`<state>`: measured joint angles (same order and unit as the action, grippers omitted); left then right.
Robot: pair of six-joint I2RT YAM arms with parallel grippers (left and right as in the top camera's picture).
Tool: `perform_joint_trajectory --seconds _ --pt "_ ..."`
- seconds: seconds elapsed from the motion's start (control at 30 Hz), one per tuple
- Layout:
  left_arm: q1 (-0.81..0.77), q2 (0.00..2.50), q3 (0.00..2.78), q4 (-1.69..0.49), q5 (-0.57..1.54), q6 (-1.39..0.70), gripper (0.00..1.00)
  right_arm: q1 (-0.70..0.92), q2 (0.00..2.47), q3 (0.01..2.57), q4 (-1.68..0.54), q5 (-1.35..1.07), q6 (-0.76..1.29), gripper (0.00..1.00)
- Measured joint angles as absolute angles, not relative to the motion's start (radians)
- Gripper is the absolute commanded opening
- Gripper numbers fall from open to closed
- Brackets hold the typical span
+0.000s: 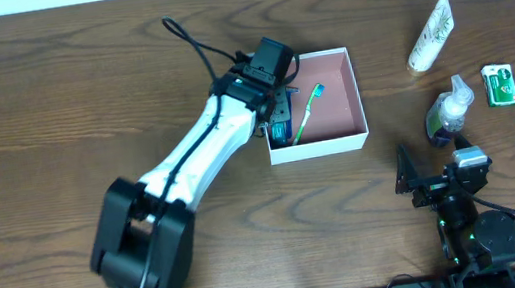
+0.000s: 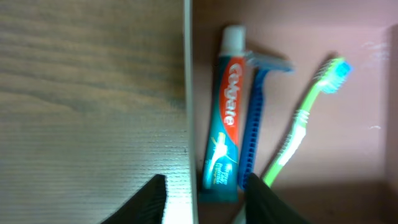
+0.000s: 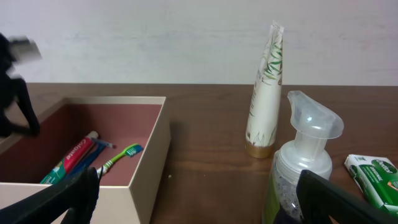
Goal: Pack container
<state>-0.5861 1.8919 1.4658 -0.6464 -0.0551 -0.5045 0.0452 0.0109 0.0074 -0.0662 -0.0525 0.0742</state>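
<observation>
The container is a shallow square box with white walls and a pink inside, at the table's middle. In it lie a Colgate toothpaste tube, a blue razor and a green toothbrush. My left gripper is open and empty. It hangs over the container's left wall, one finger outside, one inside near the toothpaste's end. My right gripper is open and empty, low at the front right, facing the container and a foam pump bottle.
To the right of the container stand the foam pump bottle, a white tube with a leaf print, and a small green packet. The left arm stretches diagonally from the front left.
</observation>
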Motion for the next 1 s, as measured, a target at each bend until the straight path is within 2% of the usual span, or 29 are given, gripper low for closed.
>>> perform_joint_trajectory --seconds 0.27,0.37,0.53,0.8,1.0 --pt "-0.565 1.626 1.467 -0.746 -0.067 -0.442 0.61 0.045 0.011 0.007 -0.066 -0.052 0.074 0.99" --pt "-0.517 1.545 1.467 -0.836 -0.089 -0.430 0.72 0.045 0.011 0.007 -0.067 -0.052 0.074 0.99" --pt "-0.400 1.453 1.467 -0.985 -0.117 -0.419 0.85 0.045 0.011 0.007 -0.067 -0.052 0.074 0.99" --pt "-0.198 1.373 1.467 -1.142 -0.131 -0.418 0.86 0.045 0.011 0.007 -0.066 -0.052 0.074 0.99" --pt "-0.134 1.333 1.467 -1.182 -0.135 -0.418 0.86 0.045 0.011 0.007 -0.067 -0.052 0.074 0.99"
